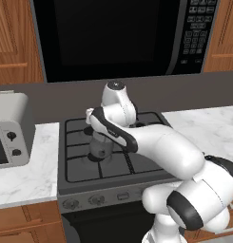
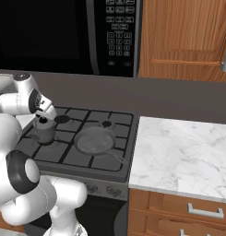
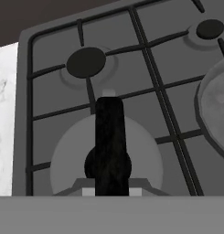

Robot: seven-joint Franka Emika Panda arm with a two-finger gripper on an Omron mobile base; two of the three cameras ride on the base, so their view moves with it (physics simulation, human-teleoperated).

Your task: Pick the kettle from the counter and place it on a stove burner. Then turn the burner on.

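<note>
Gripping the kettle (image 2: pixel 44 130) by its handle (image 3: pixel 109 137), the hand (image 2: pixel 42 114) is clamped shut; kettle's held just above the grates left of the pan (image 2: pixel 94 140).

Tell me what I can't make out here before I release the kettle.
- Burner under the kettle: partly covered by the kettle itself, left base view.
- Pincer tips: cut off at the hand view's bottom; the kettle's handle blocks them.
- Stove knobs: right-hand ones hidden by the arm, left base view.
- Pan: cropped in hand view.
</note>
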